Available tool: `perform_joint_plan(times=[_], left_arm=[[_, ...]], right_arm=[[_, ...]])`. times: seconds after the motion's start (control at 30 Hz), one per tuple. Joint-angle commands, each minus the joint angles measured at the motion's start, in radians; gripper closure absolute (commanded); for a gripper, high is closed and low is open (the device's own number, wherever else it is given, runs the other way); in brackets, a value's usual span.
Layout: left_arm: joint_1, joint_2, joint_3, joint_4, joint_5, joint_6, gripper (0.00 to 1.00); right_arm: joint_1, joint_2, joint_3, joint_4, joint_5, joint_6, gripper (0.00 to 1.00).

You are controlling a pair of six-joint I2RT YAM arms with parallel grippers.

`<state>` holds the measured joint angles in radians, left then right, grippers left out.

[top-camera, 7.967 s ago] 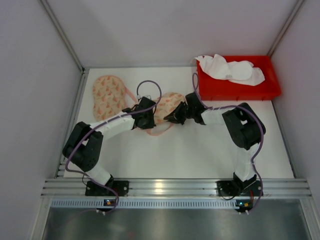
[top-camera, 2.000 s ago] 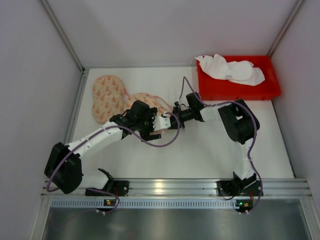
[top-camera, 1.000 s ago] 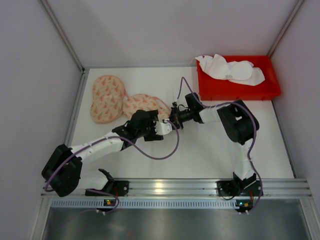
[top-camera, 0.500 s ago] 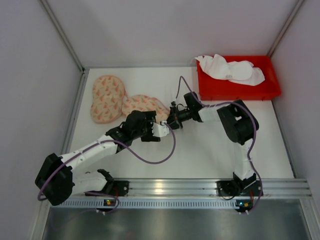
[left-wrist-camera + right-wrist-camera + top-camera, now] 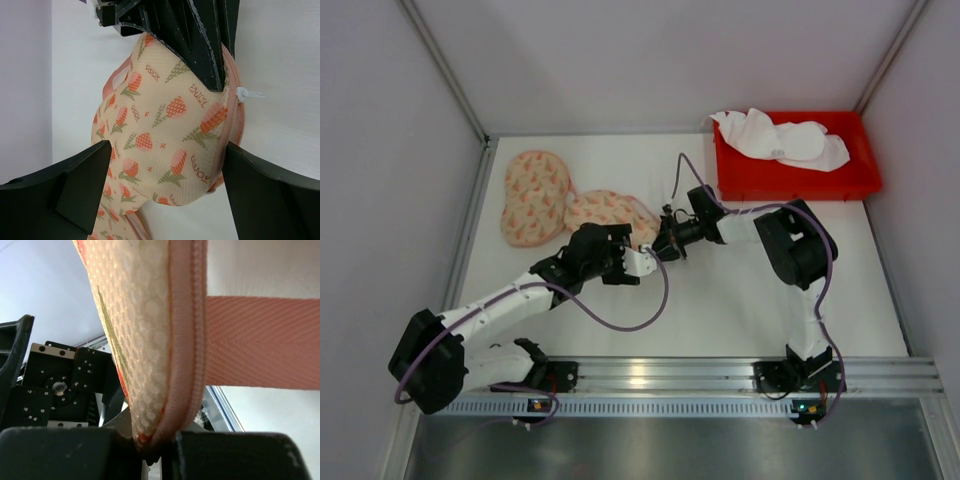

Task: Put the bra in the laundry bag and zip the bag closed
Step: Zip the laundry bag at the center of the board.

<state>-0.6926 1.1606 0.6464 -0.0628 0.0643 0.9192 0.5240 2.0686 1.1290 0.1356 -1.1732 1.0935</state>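
- The laundry bag (image 5: 535,195), peach mesh printed with orange tulips, lies on the white table (image 5: 720,310) at the far left, with one lobe reaching toward the middle.
- The right gripper (image 5: 665,243) is clamped tight on the bag's zippered seam, lifting that edge.
- In the right wrist view, the seam is pinched between the black fingertips (image 5: 90,450), with a peach webbing strap (image 5: 260,340) beside it.
- The left gripper (image 5: 165,185) is spread wide and holds nothing, its fingers straddling the raised lobe.
- A white zipper pull (image 5: 247,93) sticks out from the bag's edge.
- The white bra (image 5: 780,138) sits crumpled in the red bin (image 5: 795,185) at the far right, well apart from the bag.
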Motion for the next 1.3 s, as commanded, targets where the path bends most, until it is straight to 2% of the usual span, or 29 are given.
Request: perform_joint_plan(times=[0.0,0.17,0.47,0.6,0.8,0.93,1.03,1.2,1.27], left_arm=[[0.013,-0.074,0.019,0.11,0.005,0.047,0.07],[0.016,-0.092,0.006,0.093,-0.003,0.053,0.07],[0.015,0.079,0.047,0.173,0.018,0.024,0.1],[0.011,0.077,0.004,0.172,0.094,0.036,0.09],[-0.041,0.117,-0.016,0.167,0.075,-0.013,0.09],[-0.058,0.056,-0.063,0.126,0.092,-0.011,0.09],[-0.077,0.033,-0.102,0.127,0.023,-0.014,0.08],[-0.081,0.2,-0.05,0.199,-0.215,-0.111,0.07],[-0.079,0.275,-0.024,0.238,-0.262,-0.131,0.07]], right_arm=[[0.039,-0.013,0.037,-0.097,-0.034,-0.098,1.0],[0.036,-0.004,0.041,-0.091,-0.037,-0.093,1.0],[0.051,-0.036,0.015,0.001,-0.065,-0.006,1.0],[0.048,-0.042,0.005,0.021,-0.062,0.006,1.0],[0.051,-0.034,-0.002,0.09,-0.077,0.071,1.0],[0.045,-0.039,-0.002,0.061,-0.069,0.039,1.0],[0.047,-0.045,-0.005,0.076,-0.074,0.051,1.0],[0.065,-0.05,-0.018,0.087,-0.082,0.057,1.0],[0.068,-0.048,-0.028,0.087,-0.083,0.054,1.0]])
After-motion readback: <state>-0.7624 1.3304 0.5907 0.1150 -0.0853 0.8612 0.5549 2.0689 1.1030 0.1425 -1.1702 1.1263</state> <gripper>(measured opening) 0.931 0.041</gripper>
